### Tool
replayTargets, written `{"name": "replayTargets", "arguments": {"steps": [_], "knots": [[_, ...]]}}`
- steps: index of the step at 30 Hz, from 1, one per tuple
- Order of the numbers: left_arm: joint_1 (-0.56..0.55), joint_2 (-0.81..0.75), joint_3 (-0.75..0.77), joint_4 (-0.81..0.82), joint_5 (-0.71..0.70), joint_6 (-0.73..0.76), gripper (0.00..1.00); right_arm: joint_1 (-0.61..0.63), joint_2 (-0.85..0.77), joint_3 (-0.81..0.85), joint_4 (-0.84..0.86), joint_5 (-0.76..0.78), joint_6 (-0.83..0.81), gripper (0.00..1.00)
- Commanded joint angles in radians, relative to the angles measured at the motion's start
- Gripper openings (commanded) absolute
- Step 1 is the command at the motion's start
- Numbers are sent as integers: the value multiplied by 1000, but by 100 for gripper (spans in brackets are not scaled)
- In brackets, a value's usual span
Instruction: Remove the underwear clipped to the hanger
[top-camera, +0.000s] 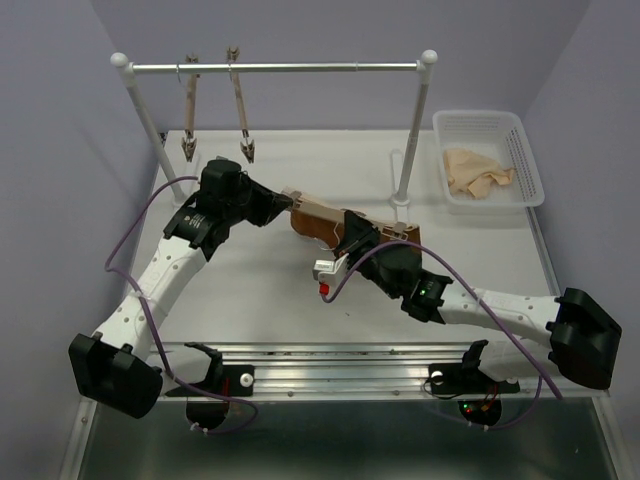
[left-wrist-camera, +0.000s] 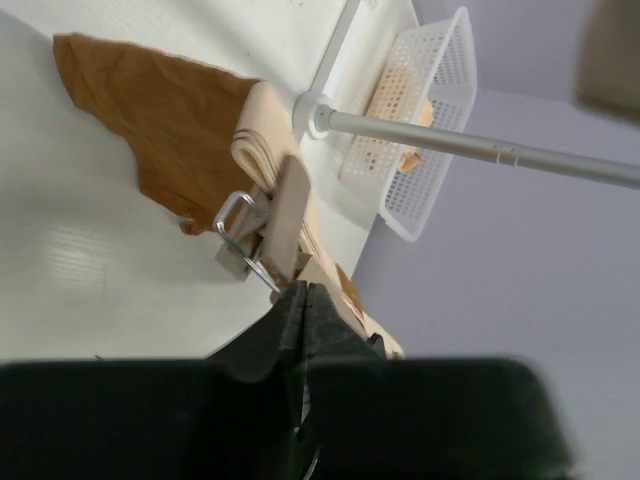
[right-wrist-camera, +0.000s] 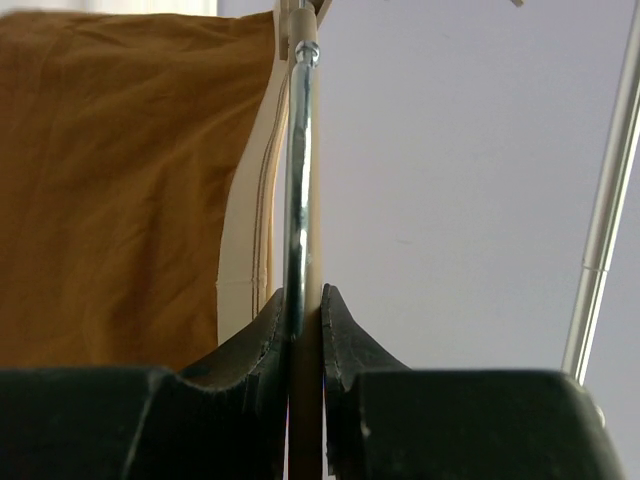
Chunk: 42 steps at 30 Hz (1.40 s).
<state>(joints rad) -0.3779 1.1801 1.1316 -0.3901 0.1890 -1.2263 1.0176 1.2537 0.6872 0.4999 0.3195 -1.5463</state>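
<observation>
The rust-brown underwear (top-camera: 322, 226) hangs clipped to the light wooden hanger (top-camera: 318, 206), which is held above the middle of the table. My left gripper (top-camera: 283, 207) is at the hanger's left end. In the left wrist view its jaws (left-wrist-camera: 300, 292) are shut, with the tips against the metal wire clip (left-wrist-camera: 243, 232) that pinches the underwear (left-wrist-camera: 165, 110). My right gripper (top-camera: 355, 238) is shut on the hanger near its middle. In the right wrist view the fingers (right-wrist-camera: 305, 310) clamp the wooden bar and a shiny metal wire (right-wrist-camera: 298, 170), with the underwear (right-wrist-camera: 120, 180) to the left.
A metal clothes rail (top-camera: 280, 68) on white posts crosses the back, with two more clip hangers (top-camera: 215, 110) hanging at its left. A white basket (top-camera: 525, 150) at the back right holds a pale beige cloth (top-camera: 477, 170). A small white and red piece (top-camera: 324, 275) is fixed to the right gripper.
</observation>
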Motion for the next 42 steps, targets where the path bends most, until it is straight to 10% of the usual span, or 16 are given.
{"name": "replayTargets", "arguments": {"steps": [1, 11, 15, 19, 35, 42], "knots": [[4, -34, 0, 82, 18, 4, 0, 13, -2, 8, 9, -14, -23, 1], [4, -85, -17, 79, -20, 10, 0, 13, 0, 17, 32, -10, -8, 1], [5, -65, 4, 22, -20, 19, 76, 13, 3, 14, 40, -10, -5, 1], [4, -68, -35, 39, 1, 4, 91, 13, 1, 18, 42, -4, -5, 1], [5, -88, -92, 28, -56, -38, 97, 13, -2, 15, 45, -8, -5, 1], [5, -88, -125, 88, -49, -55, 67, 22, 0, 15, 40, -4, -6, 1]]}}
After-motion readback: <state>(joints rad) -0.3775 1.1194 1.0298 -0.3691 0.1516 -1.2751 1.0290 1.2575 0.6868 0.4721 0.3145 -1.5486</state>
